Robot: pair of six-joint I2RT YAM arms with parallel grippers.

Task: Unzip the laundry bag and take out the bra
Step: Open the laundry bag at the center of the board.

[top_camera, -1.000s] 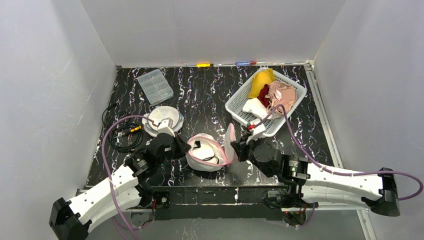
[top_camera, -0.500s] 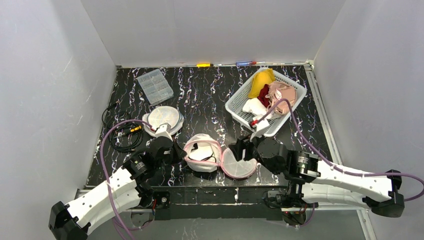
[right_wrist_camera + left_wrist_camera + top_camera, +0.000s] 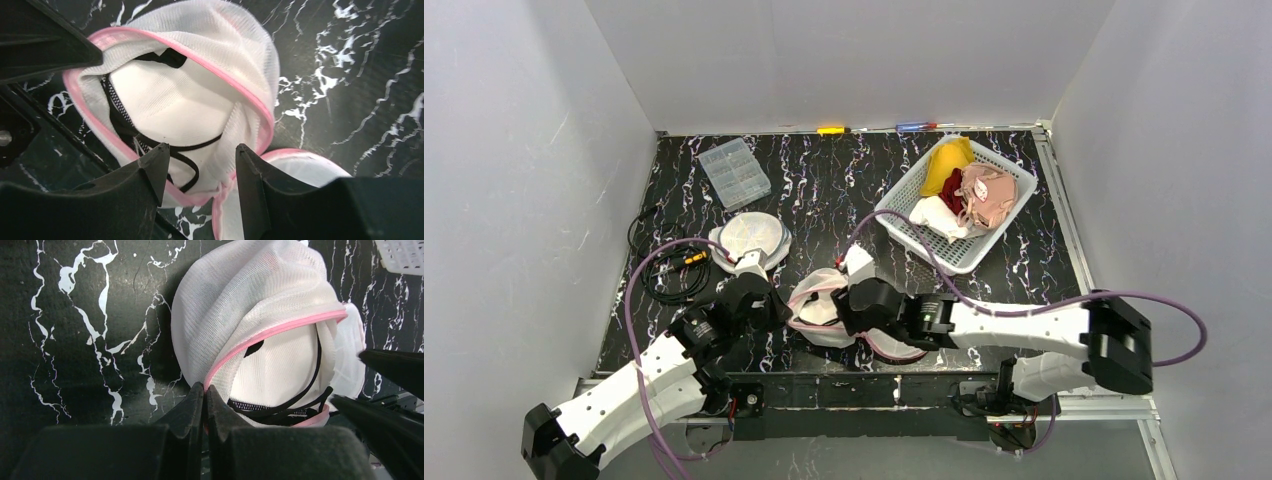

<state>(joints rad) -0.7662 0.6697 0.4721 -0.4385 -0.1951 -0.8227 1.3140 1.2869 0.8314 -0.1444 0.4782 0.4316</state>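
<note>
Pinching the pink rim of the unzipped laundry bag, the left end effector steadies it. The right end effector hovers spread wide over the bra; removal likely calls for lowering and gripping.

The top camera looks down from behind both arms over the black marbled table. Wrist cameras peer close past the left gripper and right gripper, from opposite sides, at one white mesh pink-trimmed laundry bag.

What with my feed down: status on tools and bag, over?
Left tool shut on laundry bag rim. Right tool open over bag mouth. Bag unzipped, bra not yet out. Nothing in the way.
</note>
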